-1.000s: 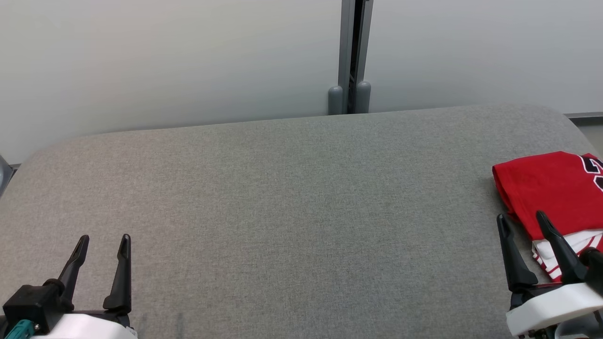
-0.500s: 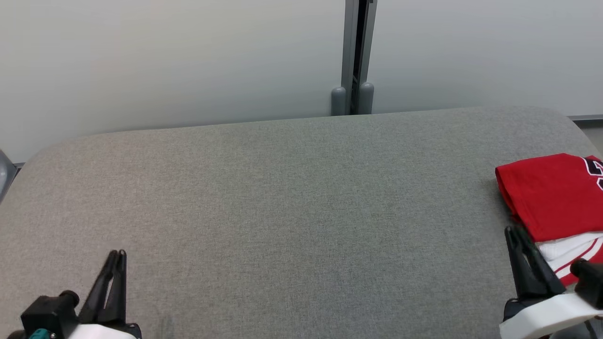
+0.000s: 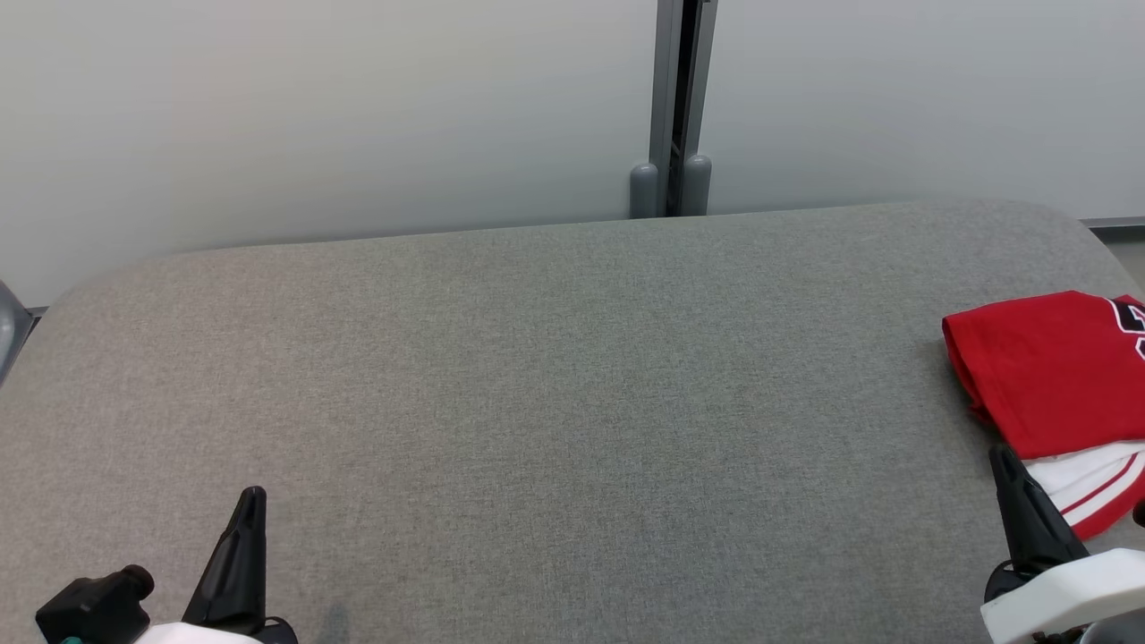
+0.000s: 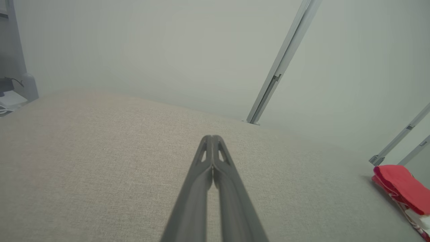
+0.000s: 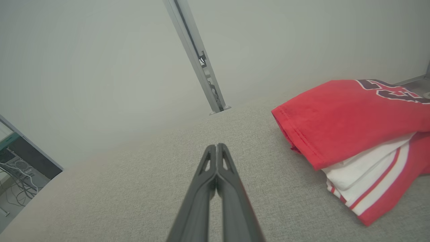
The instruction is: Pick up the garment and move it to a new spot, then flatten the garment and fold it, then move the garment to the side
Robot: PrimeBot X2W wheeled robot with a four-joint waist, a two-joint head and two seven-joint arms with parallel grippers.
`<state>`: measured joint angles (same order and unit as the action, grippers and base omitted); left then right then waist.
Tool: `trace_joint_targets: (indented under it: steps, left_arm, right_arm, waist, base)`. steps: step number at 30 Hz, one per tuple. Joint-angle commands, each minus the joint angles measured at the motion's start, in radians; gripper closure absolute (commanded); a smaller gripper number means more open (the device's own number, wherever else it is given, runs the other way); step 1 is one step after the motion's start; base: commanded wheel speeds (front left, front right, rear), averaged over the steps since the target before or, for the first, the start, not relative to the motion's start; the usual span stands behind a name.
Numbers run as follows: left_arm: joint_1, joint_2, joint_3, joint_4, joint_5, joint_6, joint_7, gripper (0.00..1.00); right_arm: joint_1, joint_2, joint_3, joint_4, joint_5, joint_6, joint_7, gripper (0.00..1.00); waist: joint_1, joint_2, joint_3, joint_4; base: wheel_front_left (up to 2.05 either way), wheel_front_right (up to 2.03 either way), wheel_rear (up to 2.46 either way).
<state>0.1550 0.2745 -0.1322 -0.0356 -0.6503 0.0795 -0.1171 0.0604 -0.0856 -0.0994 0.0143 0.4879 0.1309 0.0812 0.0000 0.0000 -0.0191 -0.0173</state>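
Your left hand (image 3: 252, 497) sits at the lower left of the head view, fingers pressed together and pinching nothing, over bare grey counter (image 3: 572, 376). Your right hand (image 3: 1004, 458), lower right, is pressed together the same way, tip just beside the shirt (image 3: 1042, 371). The shirt lies folded on the counter at the right edge of the frame, red on top, white striped trim underneath.
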Motion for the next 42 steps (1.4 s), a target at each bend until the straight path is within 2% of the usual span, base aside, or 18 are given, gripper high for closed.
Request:
trace_joint_targets:
  steps: [1,20,42]
  left_arm:
    - [-0.028,0.005,0.003,-0.010,-0.039,-0.011,-0.011,1.00]
    - [-0.044,-0.054,-0.020,0.013,-0.277,-0.063,-0.045,1.00]
    - [-0.057,-0.107,-0.040,0.033,-0.488,-0.109,-0.075,1.00]
  right_arm:
    - [-0.030,-0.007,-0.018,-0.006,0.046,0.000,0.014,1.00]
    - [-0.062,-0.004,-0.095,0.053,0.325,0.000,0.109,1.00]
    - [-0.090,-0.001,-0.166,0.107,0.573,0.000,0.197,1.00]
  waist:
    - [0.0000,0.0000,0.000,0.000]
    - [0.0000,0.0000,0.004,0.003]
    - [0.0000,0.0000,0.007,0.007]
  base:
    - [0.00,0.00,0.00]
    - [0.00,0.00,0.00]
    - [0.00,0.00,0.00]
